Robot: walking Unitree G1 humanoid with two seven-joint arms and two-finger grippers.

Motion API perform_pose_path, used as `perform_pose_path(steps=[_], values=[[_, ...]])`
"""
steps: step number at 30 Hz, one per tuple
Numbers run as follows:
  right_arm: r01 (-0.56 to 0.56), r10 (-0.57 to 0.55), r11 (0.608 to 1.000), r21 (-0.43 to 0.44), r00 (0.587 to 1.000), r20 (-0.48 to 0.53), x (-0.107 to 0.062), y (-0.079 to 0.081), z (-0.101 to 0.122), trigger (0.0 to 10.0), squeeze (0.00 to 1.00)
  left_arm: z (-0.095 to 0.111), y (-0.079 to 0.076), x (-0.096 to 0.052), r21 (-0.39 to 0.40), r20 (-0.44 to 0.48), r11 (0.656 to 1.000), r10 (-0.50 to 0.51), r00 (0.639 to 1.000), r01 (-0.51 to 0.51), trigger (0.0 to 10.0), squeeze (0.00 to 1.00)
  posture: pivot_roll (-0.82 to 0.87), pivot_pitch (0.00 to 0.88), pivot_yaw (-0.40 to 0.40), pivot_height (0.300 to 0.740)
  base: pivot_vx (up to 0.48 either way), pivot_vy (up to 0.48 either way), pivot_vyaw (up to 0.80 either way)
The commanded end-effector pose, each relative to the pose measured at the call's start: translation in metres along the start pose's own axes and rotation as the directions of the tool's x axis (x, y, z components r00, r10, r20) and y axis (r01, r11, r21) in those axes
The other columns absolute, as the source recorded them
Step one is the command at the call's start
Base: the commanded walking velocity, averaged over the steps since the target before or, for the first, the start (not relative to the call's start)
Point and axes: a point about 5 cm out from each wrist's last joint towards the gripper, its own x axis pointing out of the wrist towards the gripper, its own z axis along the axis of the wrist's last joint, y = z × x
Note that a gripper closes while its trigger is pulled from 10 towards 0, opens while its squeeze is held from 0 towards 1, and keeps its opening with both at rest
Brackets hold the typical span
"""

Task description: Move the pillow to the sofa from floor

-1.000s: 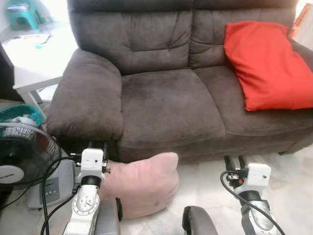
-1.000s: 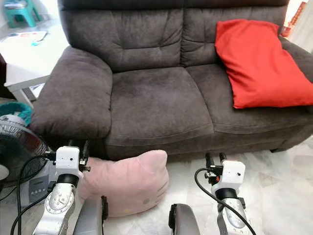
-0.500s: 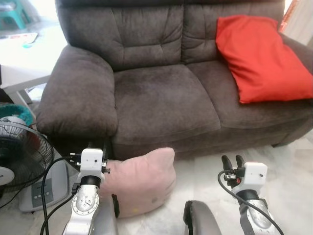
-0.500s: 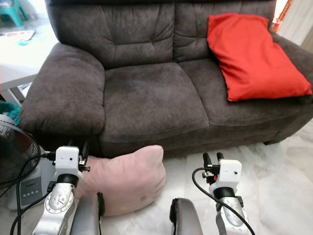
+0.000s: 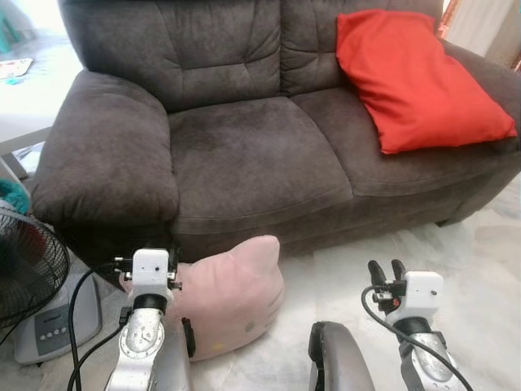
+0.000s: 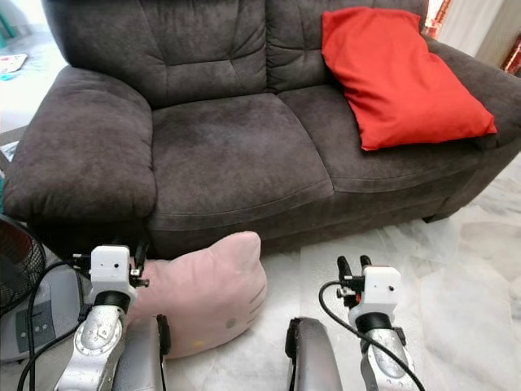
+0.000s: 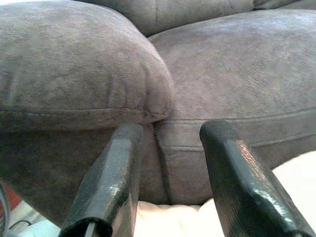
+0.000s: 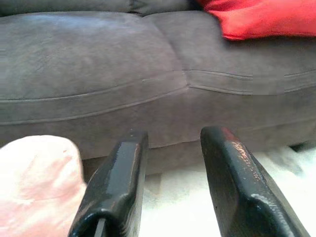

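**A:** so where's the pillow sitting right now? Pink cat-face pillow (image 5: 232, 293) is on the pale floor (image 5: 456, 244), lower left-center of the head view, propped against the front of the dark grey sofa (image 5: 244, 155) just below the left armrest. A red cushion (image 5: 415, 77) is already up on the right seat.

**B:** and the grippers? Left gripper (image 7: 165, 185) has its fingers spread with nothing between them, hanging right by the pillow's left edge, with pink fabric peeking below in the wrist view. Right gripper (image 8: 170, 185) is spread and empty too, lower right, well apart from the pillow.

**A:** how would it handle? Looks plump, soft and light to me. It'll squash and sag, so one pinch on an ear would probably slip or flop.

**B:** yeah, I'd squeeze the body from both sides with both arms, or bite deep into the top edge.
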Motion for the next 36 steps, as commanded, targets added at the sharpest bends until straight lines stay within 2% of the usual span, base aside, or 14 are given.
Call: perform_pose_path(steps=[1, 8, 32, 36], values=[[-0.012, 0.012, 1.0, 0.0, 1.0, 0.003, 0.0012, 0.0033, 0.0, 10.0, 0.0, -0.005, 0.0042, -0.0005, 0.007, -0.032, 1.0, 0.01, 0.999, -0.01, 10.0, 0.0, 0.0, 0.02, -0.028, 0.485, 0.0, 0.0, 0.8], [-0.018, 0.018, 1.0, 0.003, 1.0, 0.001, 0.0011, 0.0041, -0.0008, 10.0, 0.0, -0.0059, 0.0041, 0.0001, -0.002, -0.039, 1.0, 0.005, 0.999, -0.005, 10.0, 0.0, 0.0, 0.019, -0.027, 0.485, 0.0, 0.0, 0.74], [-0.02, 0.02, 1.0, 0.004, 1.0, -0.02, 0.0014, 0.0055, -0.0057, 10.0, 0.0, -0.01, 0.0006, 0.0007, -0.013, -0.068, 0.999, -0.041, 0.997, 0.04, 10.0, 0.0, 0.01, 0.025, -0.022, 0.485, 0.0, 0.0, 0.0], [-0.036, 0.036, 0.999, -0.021, 0.999, -0.027, 0.0009, 0.0077, -0.0073, 10.0, 0.0, -0.0108, 0.0008, 0.0017, -0.01, -0.075, 0.999, -0.04, 0.996, 0.039, 10.0, 0.0, 0.01, 0.026, -0.021, 0.485, 0.0, 0.0, 0.65]])
